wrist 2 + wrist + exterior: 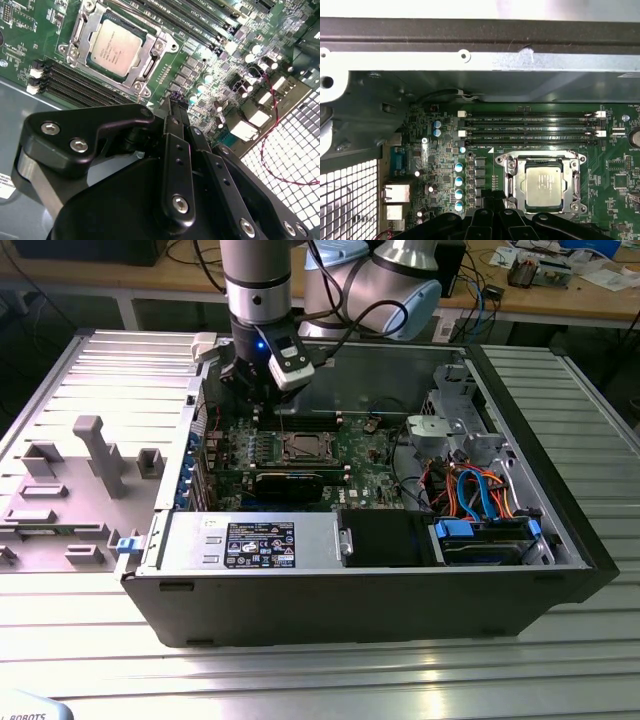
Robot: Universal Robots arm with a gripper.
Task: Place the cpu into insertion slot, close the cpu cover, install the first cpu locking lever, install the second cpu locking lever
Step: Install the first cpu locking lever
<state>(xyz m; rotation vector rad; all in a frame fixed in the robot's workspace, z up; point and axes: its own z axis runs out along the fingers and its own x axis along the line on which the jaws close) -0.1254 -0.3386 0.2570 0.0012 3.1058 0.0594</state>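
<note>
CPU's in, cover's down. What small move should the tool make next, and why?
Probably ease the tool toward the near edge of the insertion slot for the locking work: the cpu sits inside, the cpu cover lies flat around it, and the shut tool hovers just beside the slot.

You are working in a robotics lab or workshop. Your robot arm [257, 280] stands over a ribbed aluminium table [330, 680] that carries an open computer case [350, 605], with a grey tray of fixtures [60, 500] beside it. Behind runs a wooden workbench [560, 302] strewn with cables [190, 255] and small electronics. In the first wrist view the green motherboard [607, 160] lies bare.
</note>
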